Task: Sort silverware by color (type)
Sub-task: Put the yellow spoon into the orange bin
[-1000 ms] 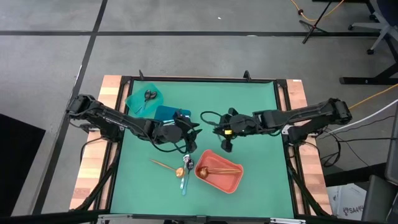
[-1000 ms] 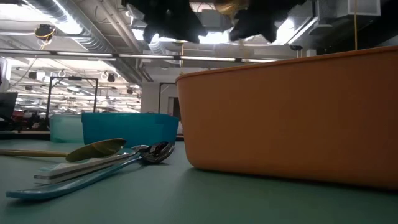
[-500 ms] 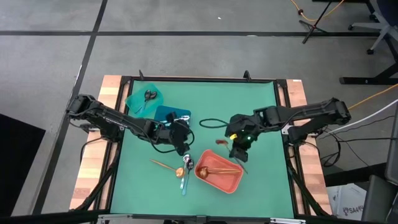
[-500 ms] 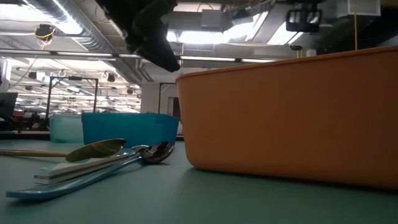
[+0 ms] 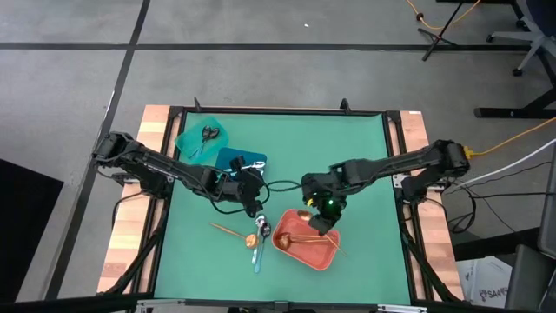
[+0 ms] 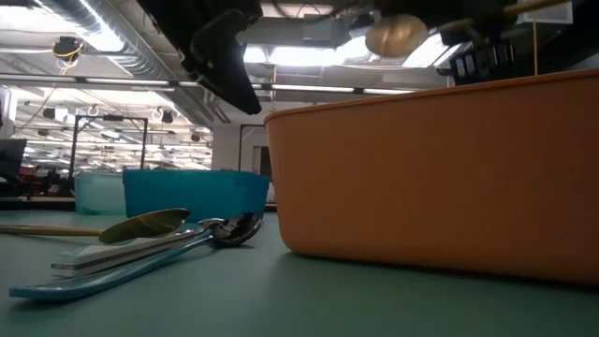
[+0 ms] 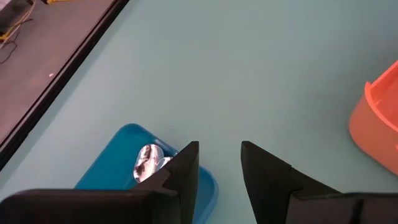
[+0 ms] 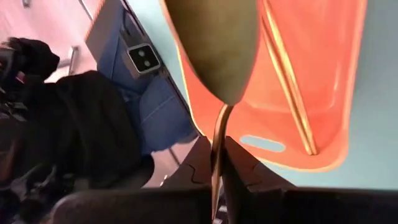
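Grey floor [image 5: 69,78] crossed by dark lines, ceiling pipes [image 6: 103,37], bright strip lights [image 6: 309,56]

Green table [image 5: 347,152] under my arms carried teal bin [image 5: 201,140], blue bin [image 5: 236,160], coral bin [image 5: 307,241]. Loose silverware [image 5: 253,236] lay on mat just beside coral bin: copper-gold, silver, light-blue-handled pieces.

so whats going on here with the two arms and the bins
The right end effector is shut on a copper-gold spoon and holds it above the coral bin, which already has a copper-gold utensil in it. The left end effector is open and empty, hovering by the blue bin, where silver pieces lie. A few utensils are still loose on the green table.
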Robot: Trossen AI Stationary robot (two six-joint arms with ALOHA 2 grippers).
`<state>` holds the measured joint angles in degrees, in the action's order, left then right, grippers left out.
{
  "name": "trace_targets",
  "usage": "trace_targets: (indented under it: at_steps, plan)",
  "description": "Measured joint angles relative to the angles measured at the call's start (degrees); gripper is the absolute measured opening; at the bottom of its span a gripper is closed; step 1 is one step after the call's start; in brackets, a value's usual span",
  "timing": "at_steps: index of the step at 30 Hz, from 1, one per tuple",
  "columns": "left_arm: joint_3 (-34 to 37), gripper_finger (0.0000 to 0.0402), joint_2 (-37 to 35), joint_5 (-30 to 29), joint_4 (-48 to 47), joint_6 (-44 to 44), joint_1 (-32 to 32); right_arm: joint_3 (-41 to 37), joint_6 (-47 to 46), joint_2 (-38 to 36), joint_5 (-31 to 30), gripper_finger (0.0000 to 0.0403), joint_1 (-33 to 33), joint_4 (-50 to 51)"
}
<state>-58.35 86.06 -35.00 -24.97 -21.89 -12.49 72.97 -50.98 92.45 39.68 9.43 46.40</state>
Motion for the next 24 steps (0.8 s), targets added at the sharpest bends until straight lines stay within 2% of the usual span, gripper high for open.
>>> trace_targets:
  at_steps: [11, 16, 24]
  plan:
    - [0.00, 0.0114, 0.00, -0.02, 0.02, -0.02, 0.00, 0.00, 1.52, 10.00, 6.24, 0.0002, -0.02, -4.39]
    - [0.00, 0.0114, 0.00, -0.02, 0.03, 0.00, 0.00, 0.00, 2.19, 11.67, 7.96, 0.0006, -0.02, -7.96]
    - [0.00, 0.0114, 0.02, -0.02, 0.09, -0.02, 0.00, 0.00, 1.47, 11.80, 7.87, 0.0008, -0.07, -7.15]
